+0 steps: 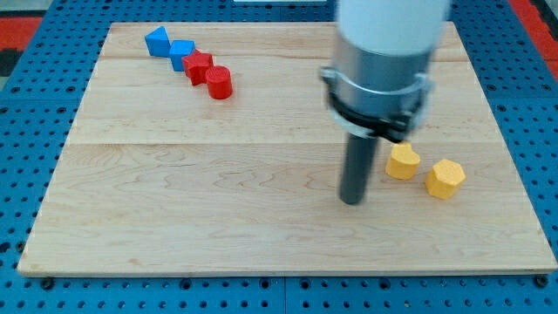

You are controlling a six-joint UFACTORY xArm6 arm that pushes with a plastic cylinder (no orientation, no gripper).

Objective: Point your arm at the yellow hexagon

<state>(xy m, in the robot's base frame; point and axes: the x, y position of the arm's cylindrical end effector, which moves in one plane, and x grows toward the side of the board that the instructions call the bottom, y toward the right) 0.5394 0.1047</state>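
Observation:
The yellow hexagon (pixel 445 178) lies on the wooden board (pixel 218 209) at the view's right, below the middle. A second yellow block (pixel 402 161), of an irregular heart-like shape, lies just to its left. My tip (pixel 351 201) rests on the board left of both yellow blocks, about a block's width from the heart-like one and farther from the hexagon. The arm's white and grey body (pixel 384 61) hangs over the board's upper right.
At the view's upper left, several blocks form a diagonal row: a blue block (pixel 158 41), a blue block (pixel 182 54), a red block (pixel 198 67) and a red cylinder (pixel 219 83). A blue pegboard (pixel 26 131) surrounds the board.

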